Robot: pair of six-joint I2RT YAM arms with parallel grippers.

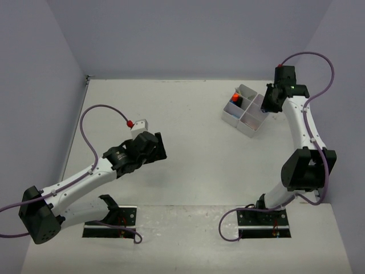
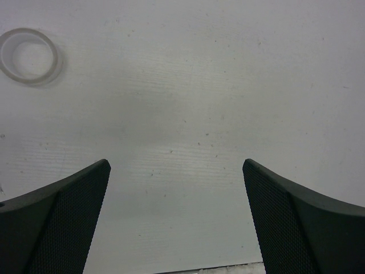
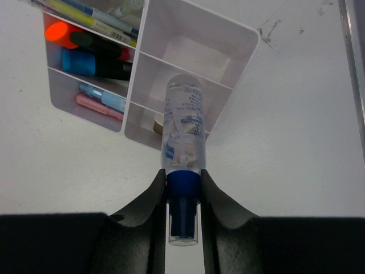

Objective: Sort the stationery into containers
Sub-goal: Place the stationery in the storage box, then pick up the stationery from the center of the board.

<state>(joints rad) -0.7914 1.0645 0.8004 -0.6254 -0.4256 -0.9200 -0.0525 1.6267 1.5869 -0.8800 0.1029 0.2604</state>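
Note:
The white six-compartment tray [image 1: 246, 121] stands at the back right. In the right wrist view the tray [image 3: 250, 41] holds an orange-capped highlighter [image 3: 61, 31], a blue-capped highlighter [image 3: 80, 61], thin pens [image 3: 105, 18] and a pink pen [image 3: 97, 106]. My right gripper [image 3: 183, 178] is shut on the blue cap of a clear-bodied spray bottle, held over the tray's near middle compartment; it also shows in the top view [image 1: 268, 100]. My left gripper [image 2: 175, 165] is open and empty above bare table, left of centre in the top view [image 1: 157, 146]. A clear tape roll [image 2: 29, 56] lies ahead and to its left.
A tan round item [image 3: 156, 123] sits in the tray compartment under the spray bottle. The tray's far right compartment [image 3: 197, 48] holds nothing. A metal rail [image 3: 355, 63] runs along the table's right edge. Purple walls close the table at the back and sides.

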